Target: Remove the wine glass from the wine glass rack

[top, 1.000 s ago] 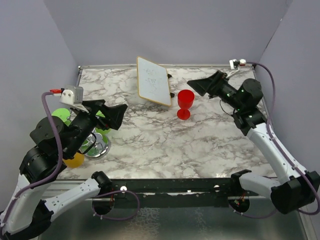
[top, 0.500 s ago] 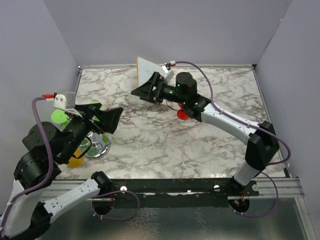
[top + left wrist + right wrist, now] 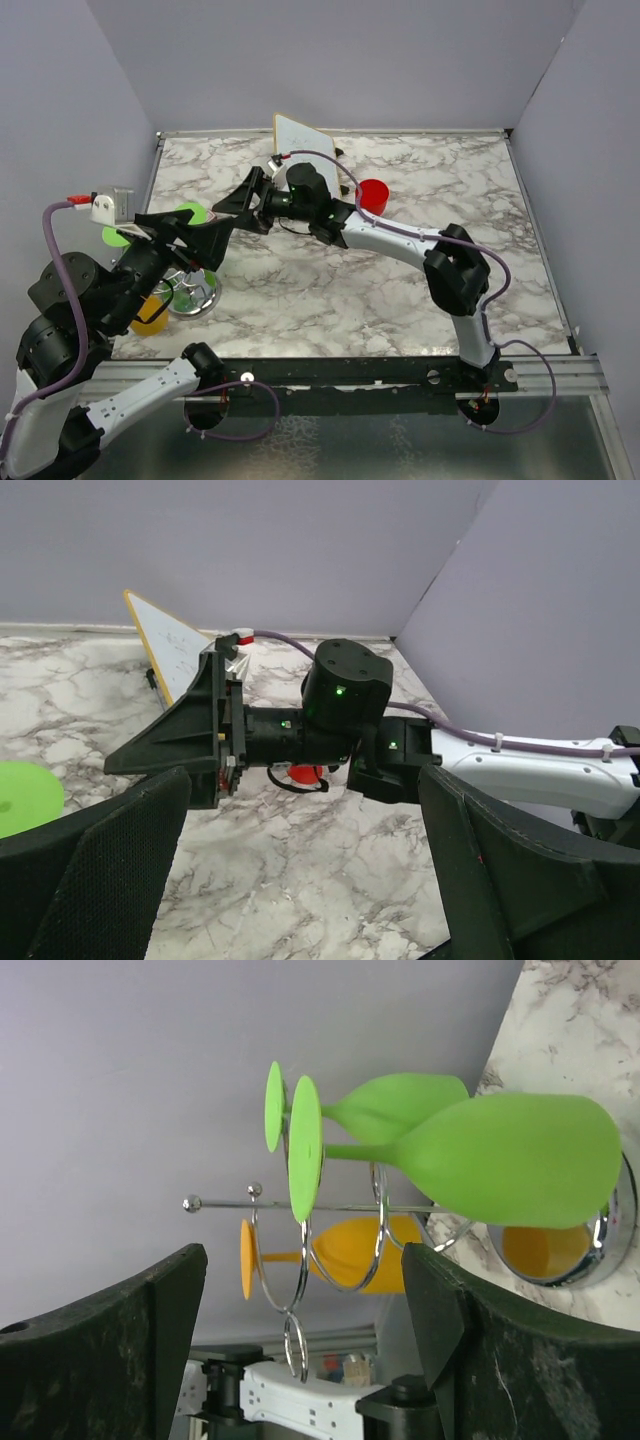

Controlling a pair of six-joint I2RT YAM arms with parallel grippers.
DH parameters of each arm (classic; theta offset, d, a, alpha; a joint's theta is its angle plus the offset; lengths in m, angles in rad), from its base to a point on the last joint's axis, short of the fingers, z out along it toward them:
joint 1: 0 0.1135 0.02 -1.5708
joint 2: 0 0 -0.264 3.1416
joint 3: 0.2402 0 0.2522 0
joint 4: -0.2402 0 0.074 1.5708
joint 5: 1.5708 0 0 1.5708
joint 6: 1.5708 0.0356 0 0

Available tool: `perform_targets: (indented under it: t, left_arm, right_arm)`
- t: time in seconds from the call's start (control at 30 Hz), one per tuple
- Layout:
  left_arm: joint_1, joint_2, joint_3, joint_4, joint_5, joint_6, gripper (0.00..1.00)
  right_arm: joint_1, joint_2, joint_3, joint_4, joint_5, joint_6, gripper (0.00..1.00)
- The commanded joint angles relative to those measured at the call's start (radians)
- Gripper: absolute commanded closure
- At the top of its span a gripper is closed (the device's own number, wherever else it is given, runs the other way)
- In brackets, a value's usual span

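Marble table [image 3: 400, 290]; white board [image 3: 300, 135] markings unreadable; green glasses [image 3: 500, 1155] on rack [image 3: 220, 1203].

The surface [image 3: 400, 290] in front of me is a white slab veined with grey marbling, edged by a thin metal rim. Near its left front corner the shiny chrome wine glass rack [image 3: 197, 295] stands upright on its round domed base. At the far edge, about midway across, a white rectangular board with a pale wooden border [image 3: 298, 133] rests tilted. To its right sits a red plastic goblet [image 3: 375, 194], only partly in view.
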Motion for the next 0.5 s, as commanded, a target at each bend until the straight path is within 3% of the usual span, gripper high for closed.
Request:
perform_targets:
  t: [0.0, 0.47]
  left_arm:
    - [-0.001, -0.004, 0.031, -0.008, -0.019, -0.013, 0.01]
    - [0.0, 0.011, 0.044, -0.013, -0.013, -0.014, 0.01]
  right_arm:
    - [0.023, 0.073, 0.104, 0.062, 0.036, 0.058, 0.23]
    - [0.053, 0.242, 0.264, 0.086, 0.056, 0.092, 0.5]
